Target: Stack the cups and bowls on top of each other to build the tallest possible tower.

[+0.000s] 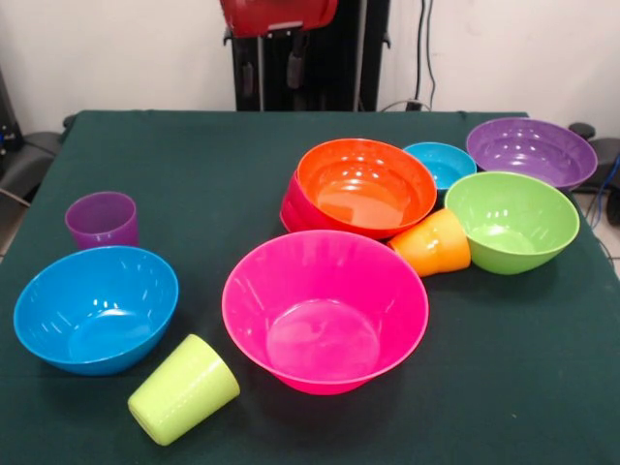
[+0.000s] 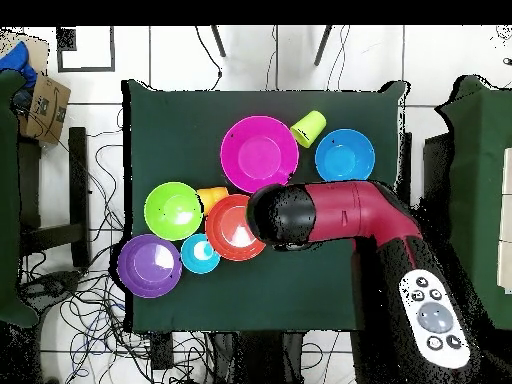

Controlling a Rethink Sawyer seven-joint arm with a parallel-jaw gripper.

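nearest in the front view, a lime green cup [image 1: 183,388] lies tipped on the green desk [image 1: 194,165], its base toward the near edge. just behind it on the left sits the blue bowl [image 1: 95,308], upright. to its right the big pink bowl [image 1: 325,310] stands upright on its own, close to the green cup and apart from the other bowls.

farther back on the left, the purple cup [image 1: 102,220] stands upright just behind the blue bowl. right of centre, the orange cup [image 1: 432,243] lies on its side between the orange bowl [image 1: 365,186] and the lime green bowl [image 1: 511,221], touching or nearly touching both. the orange bowl rests tilted in a red bowl [image 1: 294,205], whose red side shows on the left beneath it. this pair is the only stack. behind them a small light blue bowl [image 1: 441,163] sits upright, and at the far right the purple bowl [image 1: 531,152] sits upright.

at the far edge the arm [image 1: 279,15] shows only as a red part at the top. in the overhead view the arm [image 2: 350,212] hangs over the desk beside the orange bowl [image 2: 235,227]. it hides the tool, so i cannot tell whether the tool is wide or narrow.
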